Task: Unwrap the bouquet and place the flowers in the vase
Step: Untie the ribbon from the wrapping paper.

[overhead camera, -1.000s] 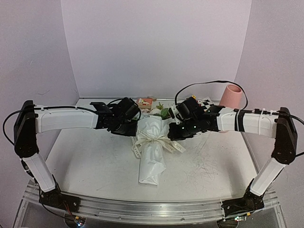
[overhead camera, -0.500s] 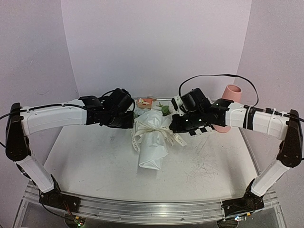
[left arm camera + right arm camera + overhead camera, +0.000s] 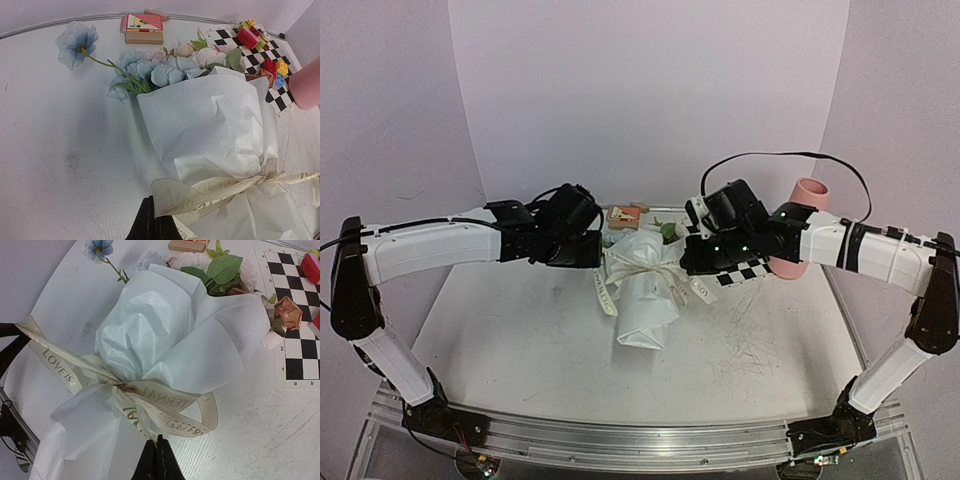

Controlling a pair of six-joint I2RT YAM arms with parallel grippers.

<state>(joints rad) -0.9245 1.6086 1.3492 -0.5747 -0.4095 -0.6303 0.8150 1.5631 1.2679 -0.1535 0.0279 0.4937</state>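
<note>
While the left gripper (image 3: 151, 223) and the right gripper (image 3: 157, 460) are each pinching tight on the cream printed ribbon (image 3: 170, 399), it is running between them around the creased white paper bouquet (image 3: 210, 125) just beyond both fingertips. Farther out, to the right of the right fingers, the tall pink cylinder vase (image 3: 810, 200) is standing upright.

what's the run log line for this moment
left pincer: shut on ribbon | right pincer: shut on ribbon | bouquet: wrapped, tied, stem end lifted off table | vase: upright, right rear
</note>
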